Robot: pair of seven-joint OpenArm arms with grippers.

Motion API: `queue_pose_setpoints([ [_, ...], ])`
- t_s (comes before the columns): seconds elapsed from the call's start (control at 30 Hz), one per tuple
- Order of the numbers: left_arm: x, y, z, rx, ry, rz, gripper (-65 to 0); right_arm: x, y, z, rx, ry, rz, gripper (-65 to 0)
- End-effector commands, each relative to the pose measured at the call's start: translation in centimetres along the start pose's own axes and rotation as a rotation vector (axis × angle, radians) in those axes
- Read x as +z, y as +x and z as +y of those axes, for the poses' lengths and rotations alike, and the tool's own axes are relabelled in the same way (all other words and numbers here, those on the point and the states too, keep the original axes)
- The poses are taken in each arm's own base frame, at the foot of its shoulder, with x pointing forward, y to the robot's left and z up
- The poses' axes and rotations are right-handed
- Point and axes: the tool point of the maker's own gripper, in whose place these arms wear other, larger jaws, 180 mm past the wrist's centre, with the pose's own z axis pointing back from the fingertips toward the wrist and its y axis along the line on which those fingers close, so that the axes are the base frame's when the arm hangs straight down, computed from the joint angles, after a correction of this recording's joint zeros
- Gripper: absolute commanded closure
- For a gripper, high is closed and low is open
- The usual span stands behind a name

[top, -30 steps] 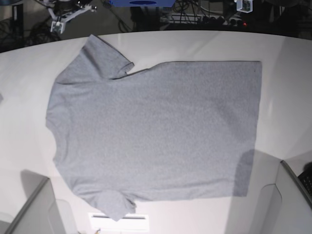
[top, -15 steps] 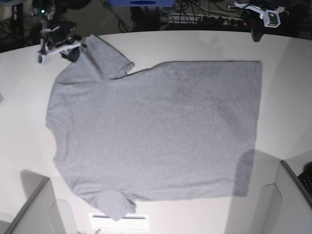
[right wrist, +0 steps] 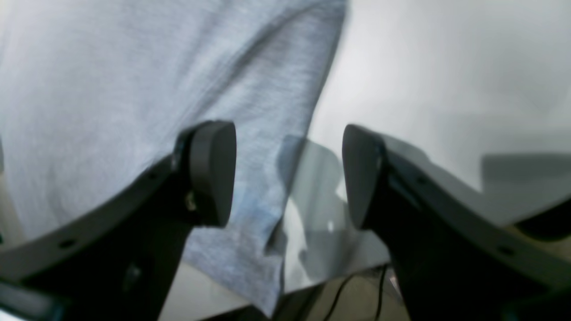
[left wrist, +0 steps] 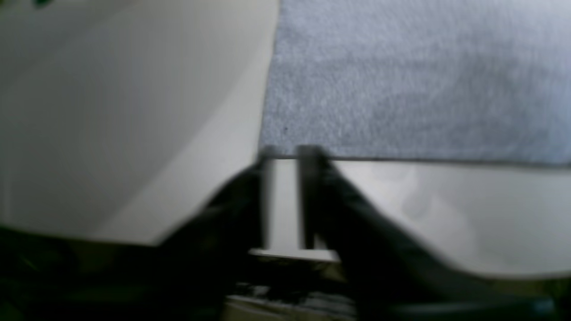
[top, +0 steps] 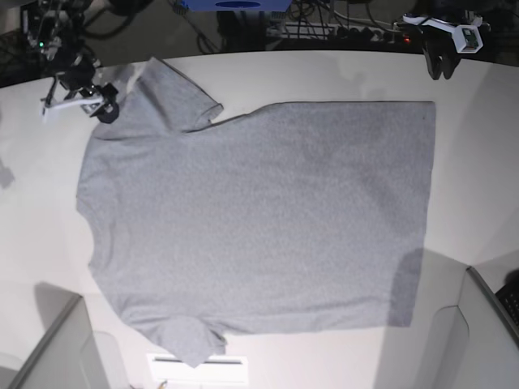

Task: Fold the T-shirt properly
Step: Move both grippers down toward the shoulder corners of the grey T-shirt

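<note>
Clearly the T-shirt (top: 259, 219) lies flat across the desk (top: 478, 162), soft, light and limp, so pinch hems. Your right claw (right wrist: 287, 178), spread, hovers over the 11 o'clock sleeve; your left claw (left wrist: 287, 154), slightly parted, nears the 1 o'clock hem corner.

White table (top: 340, 73); cables (top: 324, 28) + blue obj (top: 235, 5) behind far edge.

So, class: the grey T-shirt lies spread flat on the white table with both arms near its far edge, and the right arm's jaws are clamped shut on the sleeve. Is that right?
Not quite. The T-shirt does lie flat on the table with both arms at its far edge, but the right gripper has its jaws apart, gripping nothing. The right wrist view shows this: the sleeve edge lies beneath the gap.
</note>
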Motion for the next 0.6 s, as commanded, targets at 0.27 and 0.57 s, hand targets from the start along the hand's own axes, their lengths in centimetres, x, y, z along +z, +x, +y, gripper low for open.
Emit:
queue_pose_setpoints([
  [0.27,-0.6,2.0,2.0,0.158,0.06,-0.072,-25.8,-0.8,-0.8,-0.3,-0.058,0.01,0.059,-35.3],
  [0.57,-2.0,2.6,1.6,0.202,0.052,-0.11,-26.0,-1.7,-4.7,2.2,-0.022,0.083,0.171,-34.8],
])
